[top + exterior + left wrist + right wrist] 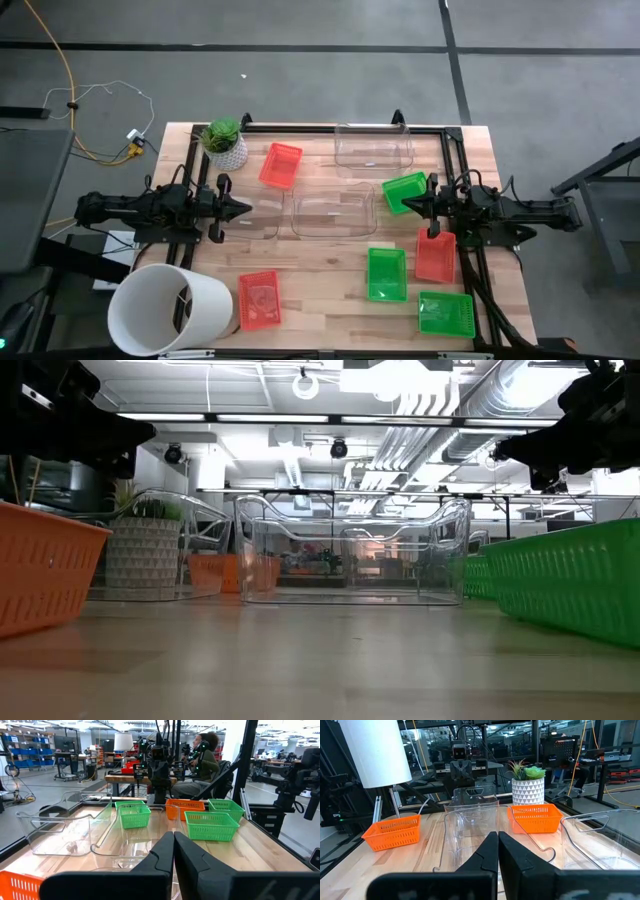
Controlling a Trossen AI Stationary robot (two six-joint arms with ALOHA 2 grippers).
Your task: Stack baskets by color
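Note:
In the high view three red baskets [280,165] [260,300] [435,255] and three green baskets [404,192] [387,273] [446,313] rest flat on their bases on the wooden table [320,270], apart from each other. Clear baskets stand at the far side [374,148] and in the middle [333,210]. My left gripper [245,208] is shut and level above the table's left side, pointing at the middle clear basket [60,827]. My right gripper [408,203] is shut and level at the right side, its tips above the edge of a green basket. Neither holds anything.
A lamp with a big white shade stands at the near left corner. A small potted plant [224,142] stands at the far left. A black frame [330,128] runs along the table's far edge. Bare wood shows at the near middle. A person [202,760] sits beyond the table.

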